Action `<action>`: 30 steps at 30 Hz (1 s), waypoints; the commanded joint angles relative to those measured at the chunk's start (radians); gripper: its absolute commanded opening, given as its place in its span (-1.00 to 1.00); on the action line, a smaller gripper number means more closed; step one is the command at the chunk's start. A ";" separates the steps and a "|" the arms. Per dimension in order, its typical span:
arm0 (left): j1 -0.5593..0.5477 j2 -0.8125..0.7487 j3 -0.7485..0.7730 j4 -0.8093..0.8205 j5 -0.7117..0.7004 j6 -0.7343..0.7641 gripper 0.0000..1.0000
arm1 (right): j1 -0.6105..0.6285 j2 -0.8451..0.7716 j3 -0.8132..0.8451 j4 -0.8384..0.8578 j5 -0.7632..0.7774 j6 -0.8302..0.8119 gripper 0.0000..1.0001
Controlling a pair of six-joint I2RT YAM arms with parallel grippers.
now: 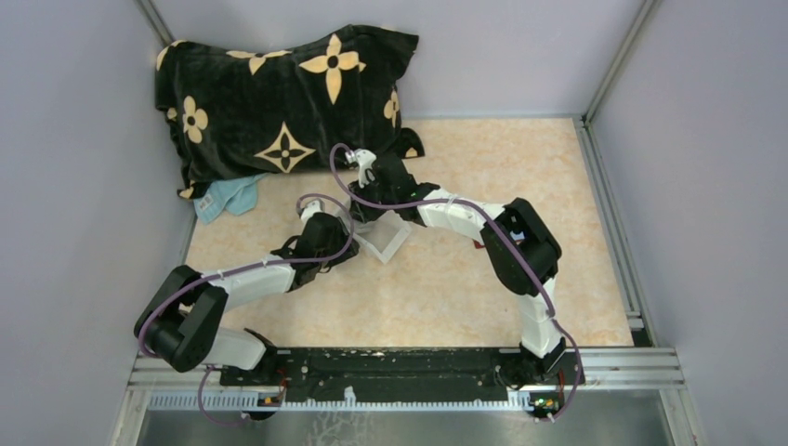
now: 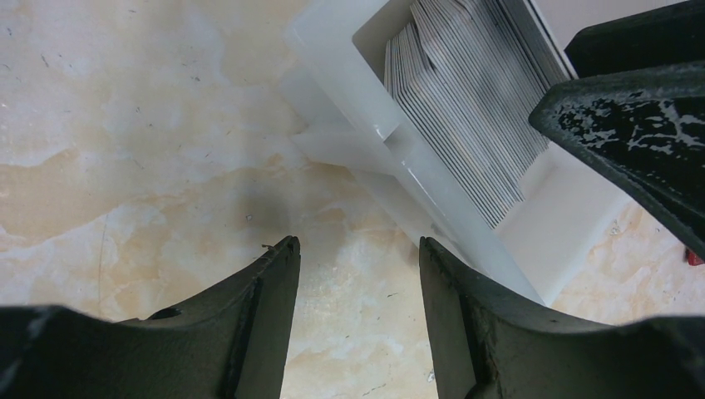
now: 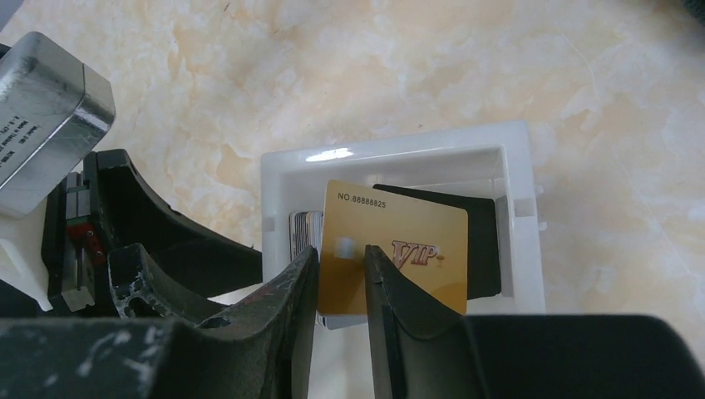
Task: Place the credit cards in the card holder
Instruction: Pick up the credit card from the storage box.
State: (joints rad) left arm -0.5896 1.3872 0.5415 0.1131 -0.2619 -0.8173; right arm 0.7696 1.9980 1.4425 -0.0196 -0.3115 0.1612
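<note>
A white plastic tray (image 3: 520, 208) holds several credit cards on edge, seen as a grey stack (image 2: 465, 108) in the left wrist view. A gold card marked VIP (image 3: 416, 233) leans at the front of that stack, with a dark card (image 3: 482, 241) behind it. My right gripper (image 3: 341, 253) hangs over the tray, open by a narrow gap, with the gold card's face showing between its fingertips. My left gripper (image 2: 357, 245) is open over bare table just beside the tray (image 2: 332, 50), with nothing between its fingers. The card holder is the white tray, in plain view.
A black pillow with tan flower marks (image 1: 288, 102) lies at the back left, with a light blue cloth (image 1: 228, 195) at its front edge. Both arms meet at the tray (image 1: 390, 246) in the middle of the table. Grey walls close in the sides.
</note>
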 commanded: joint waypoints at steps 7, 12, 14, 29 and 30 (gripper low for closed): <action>-0.007 -0.043 -0.008 0.002 -0.028 -0.008 0.23 | 0.045 -0.078 0.041 -0.063 0.099 -0.061 -0.57; -0.007 -0.061 -0.003 -0.015 -0.037 -0.002 0.23 | 0.048 -0.116 0.032 -0.068 0.126 -0.072 -0.57; -0.007 -0.064 -0.003 -0.019 -0.037 -0.001 0.23 | 0.048 -0.127 0.035 -0.070 0.123 -0.073 -0.57; -0.008 -0.098 -0.012 -0.045 -0.045 -0.006 0.23 | 0.049 -0.108 0.048 -0.067 0.055 -0.041 -0.79; -0.007 -0.101 -0.011 -0.049 -0.047 -0.006 0.24 | 0.049 -0.109 0.047 -0.066 0.057 -0.042 -0.82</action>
State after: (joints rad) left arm -0.5896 1.3117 0.5396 0.0708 -0.2882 -0.8188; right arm 0.8085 1.9289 1.4425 -0.1055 -0.2222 0.1085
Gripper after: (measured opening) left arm 0.616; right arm 0.121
